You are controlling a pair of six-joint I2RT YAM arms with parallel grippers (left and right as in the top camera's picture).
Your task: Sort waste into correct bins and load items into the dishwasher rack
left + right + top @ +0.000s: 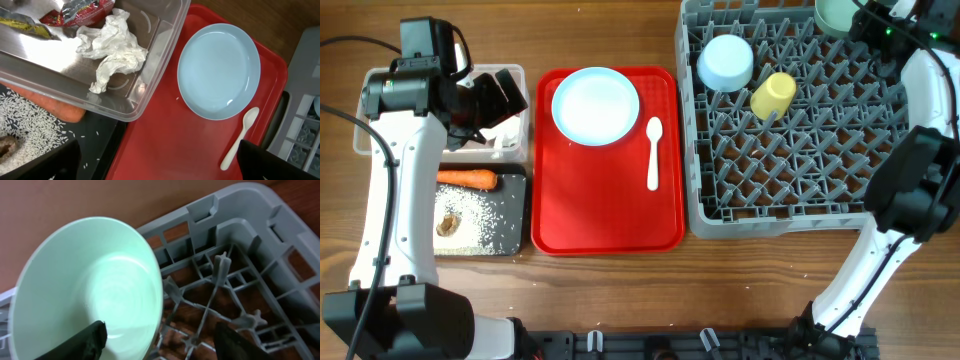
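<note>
The pale blue plate and white spoon lie on the red serving tray. My left gripper is open and empty, hovering over the clear tub. In the left wrist view my left gripper hangs above the tub, which holds white tissue, red-white wrappers and a yellow scrap. The black tray holds the carrot, rice and a brown lump. My right gripper is open astride the rim of a pale bowl at the grey rack's far right corner.
An upturned pale blue bowl and the yellow cup sit in the rack's far left part. The plate and spoon show in the left wrist view. The rack's wall and pegs stand close to my right fingers.
</note>
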